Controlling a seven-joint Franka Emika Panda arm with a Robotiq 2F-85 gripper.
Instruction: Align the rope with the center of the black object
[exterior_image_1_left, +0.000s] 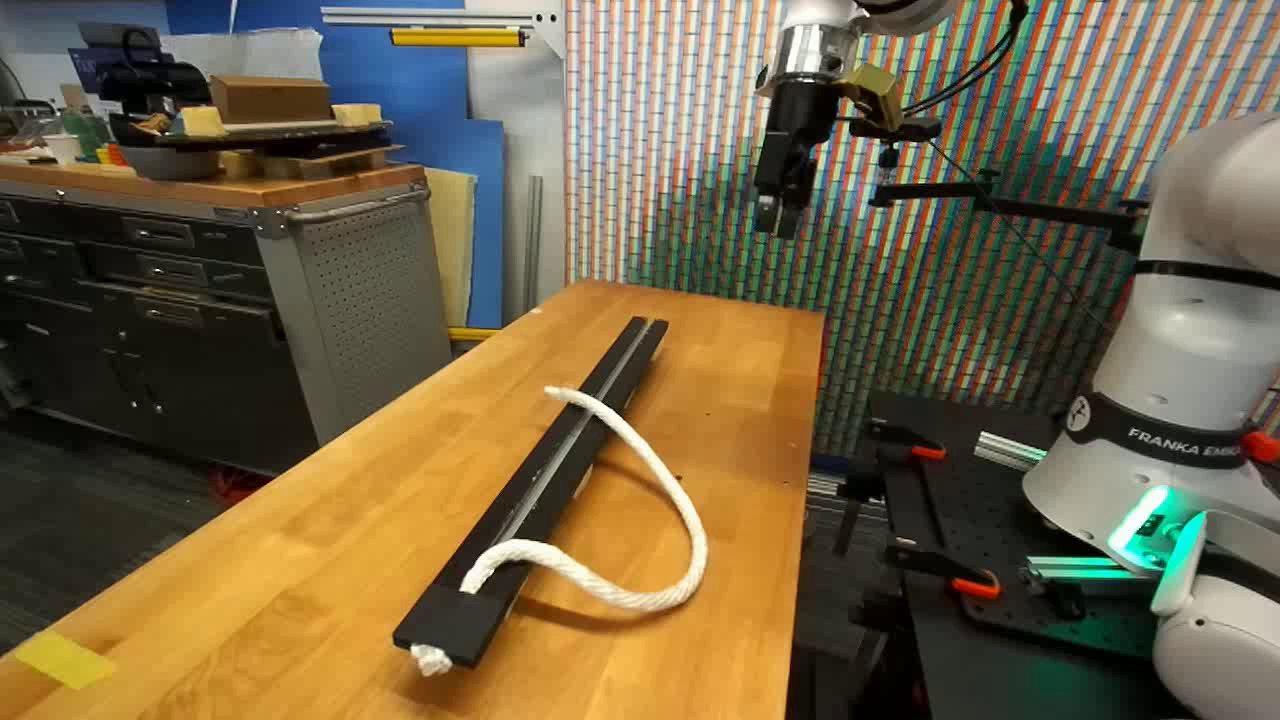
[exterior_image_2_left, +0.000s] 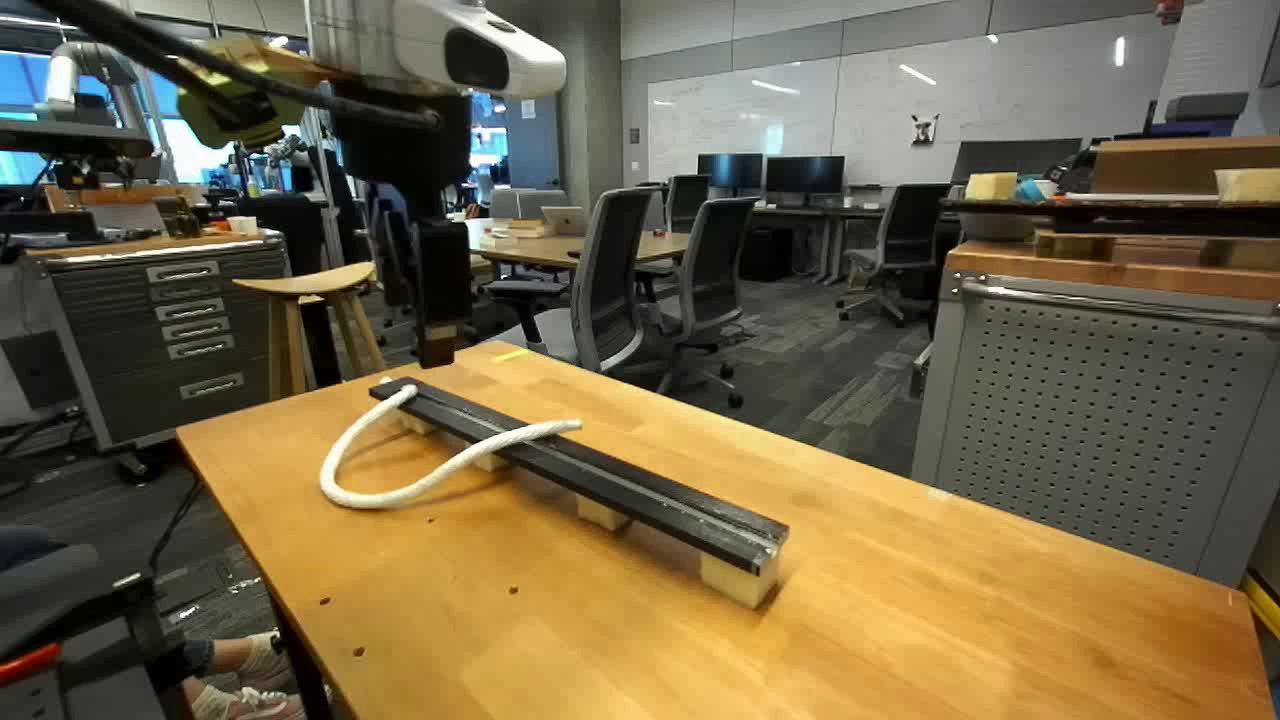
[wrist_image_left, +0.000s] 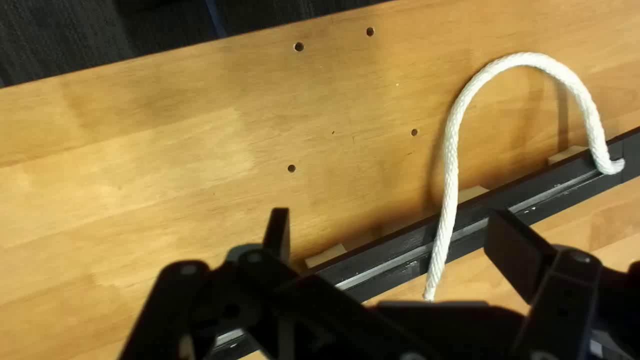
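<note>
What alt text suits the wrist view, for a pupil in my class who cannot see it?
White rope curves from a long black bar out over a wooden table, then crosses back over the bar and ends just past it. The robot's open tool shows along the bottom.

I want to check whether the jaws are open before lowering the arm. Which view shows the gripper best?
The wrist view: the gripper is close up there, its fingers plainly apart, with the rope showing between them. Both exterior views show it from farther off, where the gap is hard to judge.
</note>
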